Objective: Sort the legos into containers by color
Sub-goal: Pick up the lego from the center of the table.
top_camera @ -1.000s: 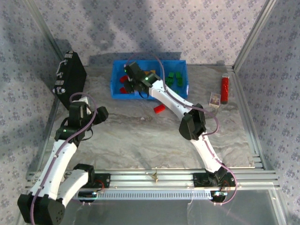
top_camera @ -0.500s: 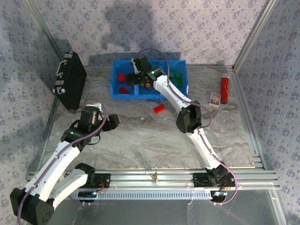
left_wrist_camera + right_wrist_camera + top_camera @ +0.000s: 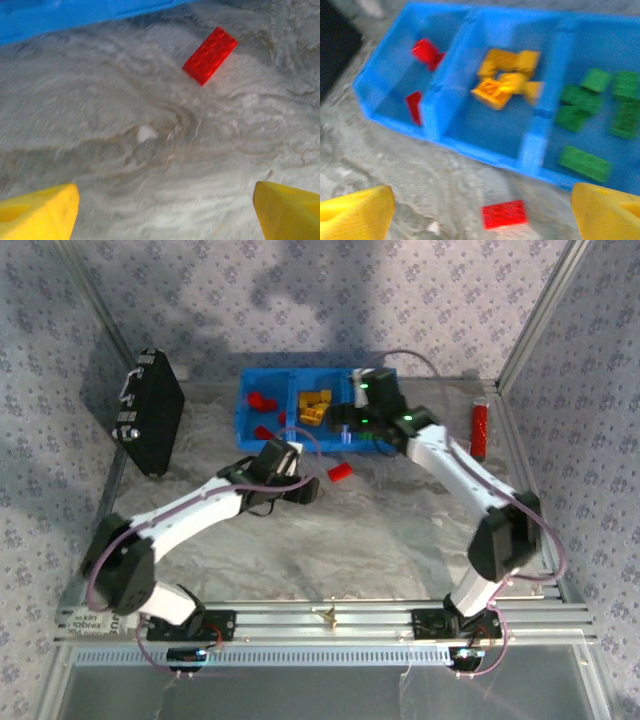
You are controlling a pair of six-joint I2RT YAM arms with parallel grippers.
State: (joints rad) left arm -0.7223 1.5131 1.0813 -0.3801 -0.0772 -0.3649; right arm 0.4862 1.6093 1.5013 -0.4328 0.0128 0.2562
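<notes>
The left gripper (image 3: pixel 162 215) is hanging with its yellow fingers (image 3: pixel 37 212) spread wide, holding nothing. A loose red lego brick (image 3: pixel 210 55) is lying flat on the marbled tabletop (image 3: pixel 125 165) ahead of the jaws, nearer the finger at the right of the view. Bare surface is showing all round the brick, and the blue tray (image 3: pixel 75 15) wall is running just beyond it. The right gripper (image 3: pixel 480 215) is also gaping empty, with the same brick lying well below its fingers, just short of the tray's near wall. Beyond those jaws, red bricks (image 3: pixel 425 50) are lying in the left compartment, yellow bricks (image 3: pixel 505 75) in the middle and green bricks (image 3: pixel 590 105) in the right.
</notes>
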